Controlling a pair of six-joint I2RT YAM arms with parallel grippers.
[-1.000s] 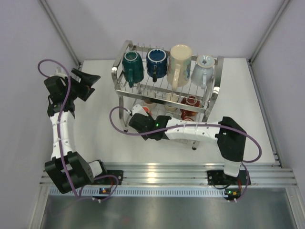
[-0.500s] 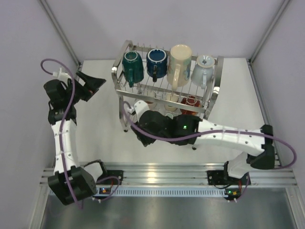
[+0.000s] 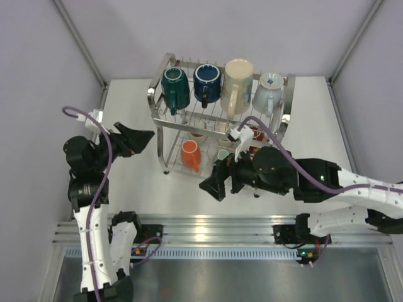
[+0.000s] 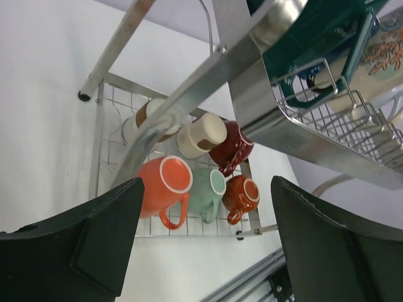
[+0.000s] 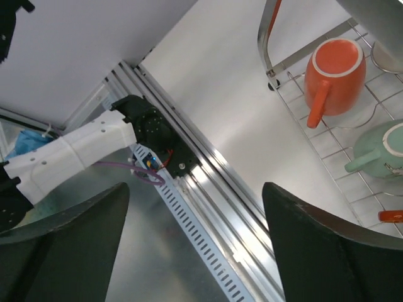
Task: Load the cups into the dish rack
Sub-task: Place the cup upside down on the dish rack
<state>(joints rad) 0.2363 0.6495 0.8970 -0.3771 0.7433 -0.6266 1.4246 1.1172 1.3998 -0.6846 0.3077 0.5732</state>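
The worktop (image 3: pixel 321 126) is seen whole from overhead; the dish rack (image 3: pixel 158 78) is caught close from both wrists, the orange cup (image 3: pixel 189 153) shared by all three.

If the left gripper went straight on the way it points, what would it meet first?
Most likely a tubular corner post of the dish rack, which crosses the left gripper's line in its wrist view. The orange cup sits behind it on the lower tier. Depth is uncertain.

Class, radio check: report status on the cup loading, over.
Left fingers open, empty. Right fingers open, empty, by dish rack lower tier. Orange cup lying on that tier. No cup visible outside the rack.
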